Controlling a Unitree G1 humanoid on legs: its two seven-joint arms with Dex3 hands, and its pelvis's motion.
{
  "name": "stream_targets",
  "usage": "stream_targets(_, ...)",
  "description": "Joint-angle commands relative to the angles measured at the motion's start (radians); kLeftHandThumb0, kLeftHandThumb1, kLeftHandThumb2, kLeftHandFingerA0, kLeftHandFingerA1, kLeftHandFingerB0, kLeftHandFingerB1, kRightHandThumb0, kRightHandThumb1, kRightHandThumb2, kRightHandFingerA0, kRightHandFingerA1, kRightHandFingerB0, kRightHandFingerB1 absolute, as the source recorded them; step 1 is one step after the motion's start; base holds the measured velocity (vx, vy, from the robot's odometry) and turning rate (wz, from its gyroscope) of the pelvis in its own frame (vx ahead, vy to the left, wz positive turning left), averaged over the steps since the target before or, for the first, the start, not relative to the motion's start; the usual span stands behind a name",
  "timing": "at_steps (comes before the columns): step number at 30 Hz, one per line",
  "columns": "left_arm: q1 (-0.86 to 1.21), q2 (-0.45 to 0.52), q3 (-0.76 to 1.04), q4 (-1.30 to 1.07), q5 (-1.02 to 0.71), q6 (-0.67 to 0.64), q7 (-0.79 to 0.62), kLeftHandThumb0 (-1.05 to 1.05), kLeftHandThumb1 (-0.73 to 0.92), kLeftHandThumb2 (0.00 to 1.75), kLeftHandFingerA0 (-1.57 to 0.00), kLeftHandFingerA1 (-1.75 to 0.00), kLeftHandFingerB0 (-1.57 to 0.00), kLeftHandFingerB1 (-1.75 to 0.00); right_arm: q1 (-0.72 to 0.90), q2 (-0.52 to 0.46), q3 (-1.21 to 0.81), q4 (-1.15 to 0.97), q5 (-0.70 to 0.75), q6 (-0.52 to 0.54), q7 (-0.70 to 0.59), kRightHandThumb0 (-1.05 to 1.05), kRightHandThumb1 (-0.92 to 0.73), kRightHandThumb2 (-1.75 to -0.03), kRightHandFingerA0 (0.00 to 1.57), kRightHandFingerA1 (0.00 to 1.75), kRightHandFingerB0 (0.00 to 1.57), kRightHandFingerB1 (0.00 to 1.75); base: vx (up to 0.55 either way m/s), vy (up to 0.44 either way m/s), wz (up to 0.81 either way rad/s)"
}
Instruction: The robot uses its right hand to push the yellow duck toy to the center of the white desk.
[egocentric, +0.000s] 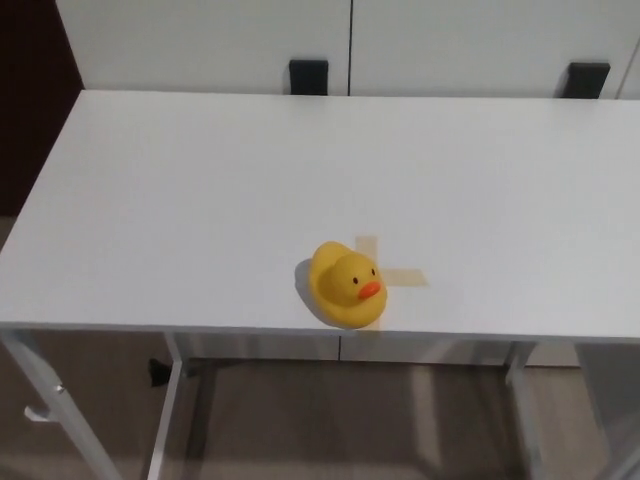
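**Yellow duck toy at the lower centre of the white desk; no hand in the frame**

In the head view you see the white desk (200, 190) filling most of the frame, its far edge along the top and its near edge running across the lower third. The yellow duck toy (346, 284) stands upright just below and slightly right of the frame's centre, close to the desk's near edge. Its orange beak (370, 291) points toward the lower right of the frame. The duck rests on, and partly covers, a pale tape cross (400, 272); you can see one arm of the cross rising above the duck's head and another reaching out to the right of it.

Neither the left nor the right hand shows anywhere in the frame, so you cannot tell whether their fingers are spread or pressed together. Nothing touches the duck.

Along the top of the frame, behind the desk, you see white cabinet fronts (200, 40) with two black handles (308, 76), one at upper centre and one at the upper right. Below the near edge, the desk's white legs (170, 400) stand on a brownish floor (350, 420).
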Motion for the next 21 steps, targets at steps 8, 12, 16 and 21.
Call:
stream_targets(8,0.012,0.034,0.012,0.005,-0.003,-0.015,0.01,-0.2,0.68,0.65,-0.86,-0.73,-0.82,-0.6,0.03,-0.037,-0.035,0.765,0.201,-0.342,0.167,-0.04,-0.22,-1.3,0.96,0.57,0.77,0.56,0.0,0.0,0.0)
stream_targets(12,0.014,0.044,0.006,-0.002,0.002,-0.017,0.003,-0.16,0.66,0.75,-0.87,-0.74,-0.84,-0.59,0.023,-0.034,-0.021,0.808,0.195,-0.379,0.132,-0.03,-0.21,-1.34,0.94,0.57,0.77,0.56,0.0,0.0,0.0)
stream_targets(16,0.019,0.045,0.014,0.001,-0.004,-0.023,0.002,-0.16,0.67,0.72,-0.89,-0.77,-0.86,-0.62,0.025,-0.041,-0.017,0.837,0.203,-0.412,0.109,0.01,-0.19,-1.41,0.89,0.58,0.74,0.57,0.0,0.0,0.0)
stream_targets(21,0.013,0.043,0.019,0.003,-0.008,-0.018,0.009,-0.18,0.67,0.69,-0.88,-0.77,-0.84,-0.61,0.013,-0.045,-0.021,0.865,0.236,-0.387,0.164,-0.07,-0.28,-1.27,0.92,0.6,0.73,0.58,0.0,0.0,0.0)
